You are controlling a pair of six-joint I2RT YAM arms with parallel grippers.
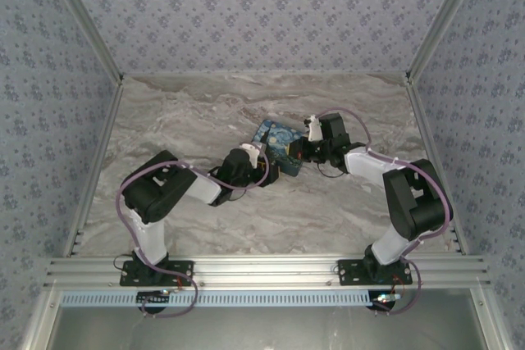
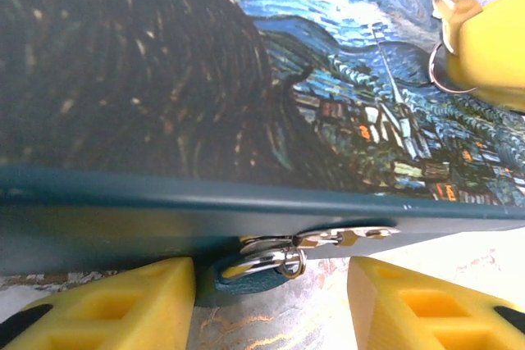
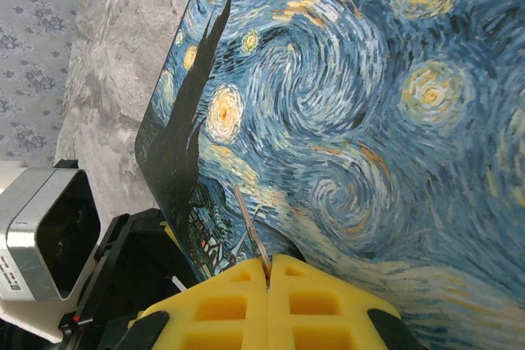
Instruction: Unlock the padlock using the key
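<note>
Padlock [image 2: 242,279] hangs unopened at the Starry Night box's [image 2: 246,79] edge, half-open left jaws straddling it, empty. Shut right jaws above the box seemingly pinch the key; insertion remains.

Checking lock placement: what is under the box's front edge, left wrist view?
The padlock hangs there from a silvery hasp, inside the open left gripper. Its keyhole cannot be seen.

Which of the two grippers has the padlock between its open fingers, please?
The left gripper: its fingers straddle the padlock, while the right gripper is pinched shut on the key.
</note>
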